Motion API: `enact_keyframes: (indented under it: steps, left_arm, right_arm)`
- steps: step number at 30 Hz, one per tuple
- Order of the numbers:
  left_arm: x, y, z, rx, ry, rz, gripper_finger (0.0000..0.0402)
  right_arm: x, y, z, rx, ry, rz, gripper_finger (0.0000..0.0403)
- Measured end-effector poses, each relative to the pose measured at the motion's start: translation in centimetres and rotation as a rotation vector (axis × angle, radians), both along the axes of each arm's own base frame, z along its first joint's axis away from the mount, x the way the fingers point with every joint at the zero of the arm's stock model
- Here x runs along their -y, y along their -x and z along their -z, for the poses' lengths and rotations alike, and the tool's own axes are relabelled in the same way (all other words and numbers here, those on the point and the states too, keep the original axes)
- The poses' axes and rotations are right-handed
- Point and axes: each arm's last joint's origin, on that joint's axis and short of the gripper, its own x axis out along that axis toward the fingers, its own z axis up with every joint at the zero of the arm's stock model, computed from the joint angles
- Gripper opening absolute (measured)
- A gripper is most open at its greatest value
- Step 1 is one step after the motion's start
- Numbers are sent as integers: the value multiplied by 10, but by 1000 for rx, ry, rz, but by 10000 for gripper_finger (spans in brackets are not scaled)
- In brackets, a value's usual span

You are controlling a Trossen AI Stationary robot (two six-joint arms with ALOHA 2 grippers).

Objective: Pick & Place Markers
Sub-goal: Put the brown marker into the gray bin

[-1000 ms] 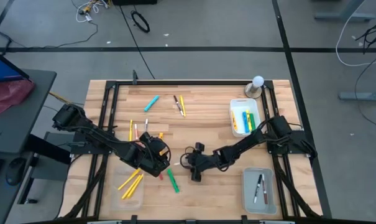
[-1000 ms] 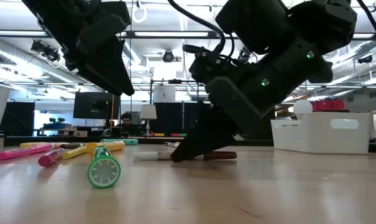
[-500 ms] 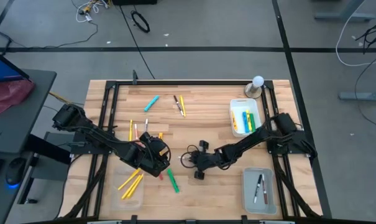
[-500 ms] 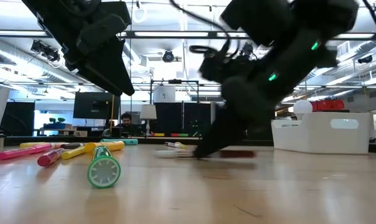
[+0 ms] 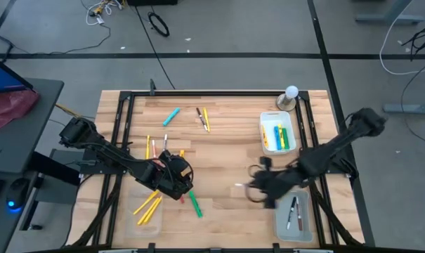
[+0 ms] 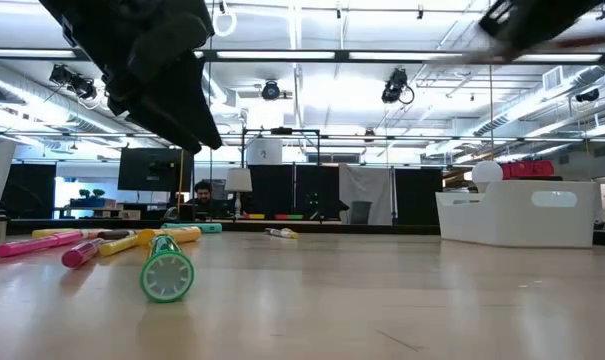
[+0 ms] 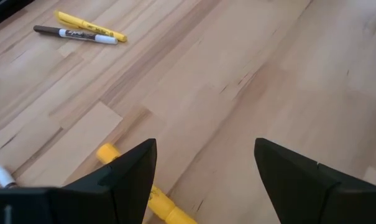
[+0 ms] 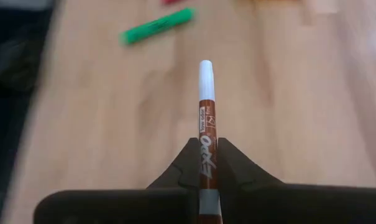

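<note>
while the left gripper [image 5: 175, 184] hung low over the wooden table [image 5: 226, 140] near its front-left part, its two dark fingers [image 7: 128, 177] stood spread apart with nothing between them, above bare wood and a yellow marker [image 7: 144, 193] lying partly under one finger. the right gripper [image 5: 258, 184] sat above the table just left of the clear rectangular tray at the front right [image 5: 295, 214], its fingers pressed together on a thin white marker with a dark red barrel and white end [image 8: 205, 124], which stuck straight out ahead of the fingertips and off the table surface. that tray held two more markers [image 5: 292, 211]. a second clear tray at the right rear [image 5: 278, 133] held yellow and green markers [image 5: 282, 133]. a green marker [image 5: 195, 204] lay on the table beside the left gripper, and it showed end-on in the low view [image 6: 167, 275]. several yellow markers [image 5: 149, 205] lay in a clear tray at the front left. a light blue marker [image 5: 171, 116] lay apart from a yellow and a dark-capped white marker [image 5: 201, 118] lying side by side near the far edge. pink and yellow markers [image 6: 72, 245] lay together at the left in the low view.
</note>
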Motion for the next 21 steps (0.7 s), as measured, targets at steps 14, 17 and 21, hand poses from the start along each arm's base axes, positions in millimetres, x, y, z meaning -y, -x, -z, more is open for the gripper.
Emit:
enact_keyframes:
  steps: [14, 17, 21]
  left_arm:
    - [3, -5, -3, 70, 36, 0, 275]
    - [4, -7, -4, 88, 46, 1, 275]
    - [4, -8, -5, 105, 55, 1, 275]
  right_arm:
    - [-5, 82, -40, -517, -39, -383, 21]
    - [-13, 77, -27, -576, 2, -462, 21]
    - [-27, 65, -6, -659, 60, -590, 22]
